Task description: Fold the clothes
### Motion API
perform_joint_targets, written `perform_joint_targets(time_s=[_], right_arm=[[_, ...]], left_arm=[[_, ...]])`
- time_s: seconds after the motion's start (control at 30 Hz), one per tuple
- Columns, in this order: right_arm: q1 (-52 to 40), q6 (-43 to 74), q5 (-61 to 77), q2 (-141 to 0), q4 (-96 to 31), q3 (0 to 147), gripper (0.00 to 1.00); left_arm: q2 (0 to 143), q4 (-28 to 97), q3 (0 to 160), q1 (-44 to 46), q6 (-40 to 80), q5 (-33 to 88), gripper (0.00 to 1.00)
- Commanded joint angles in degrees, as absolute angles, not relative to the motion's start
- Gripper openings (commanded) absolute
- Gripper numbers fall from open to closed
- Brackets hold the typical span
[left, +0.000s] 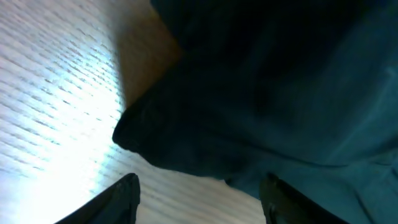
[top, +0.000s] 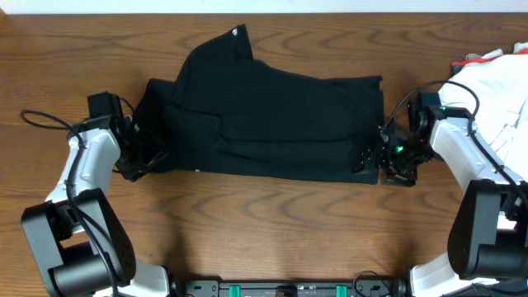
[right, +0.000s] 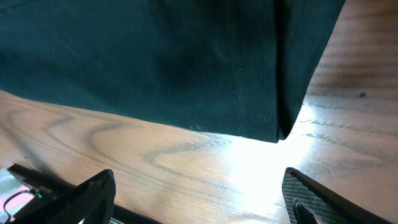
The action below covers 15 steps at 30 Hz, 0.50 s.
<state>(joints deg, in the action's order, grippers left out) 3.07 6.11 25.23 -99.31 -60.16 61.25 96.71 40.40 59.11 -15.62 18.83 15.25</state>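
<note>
Wooden tabletop (top: 264, 223) fills overhead view. Black shirt (top: 272, 115) lies across centre, partly folded, one peak pointing to far edge. White cloth heap (top: 495, 74) at far right, apart from shirt. Left end effector (top: 139, 162) low at shirt's left edge, fingers apart; blurred wrist view suggests fabric bulge just ahead of fingers, not between them. Right end effector (top: 386, 161) at shirt's near right corner, fingers wide apart over bare wood, hem just ahead.

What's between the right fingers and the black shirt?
Only bare wooden table, seen in the right wrist view: the open right fingers sit short of the shirt's hem.
</note>
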Motion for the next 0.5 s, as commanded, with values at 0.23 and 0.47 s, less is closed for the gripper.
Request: perform_joint_targets(time_s=[0.23, 0.47], right_arm=[[1.4, 7.0, 26.6, -98.9, -59.5, 59.9, 0.84], [1.4, 7.3, 26.4, -98.9, -58.2, 59.7, 0.83]], left_arm=[[103.1, 35.7, 58.3, -15.7, 25.4, 13.3, 0.50], [105.1, 35.1, 58.3, -15.7, 25.4, 12.8, 0.13]])
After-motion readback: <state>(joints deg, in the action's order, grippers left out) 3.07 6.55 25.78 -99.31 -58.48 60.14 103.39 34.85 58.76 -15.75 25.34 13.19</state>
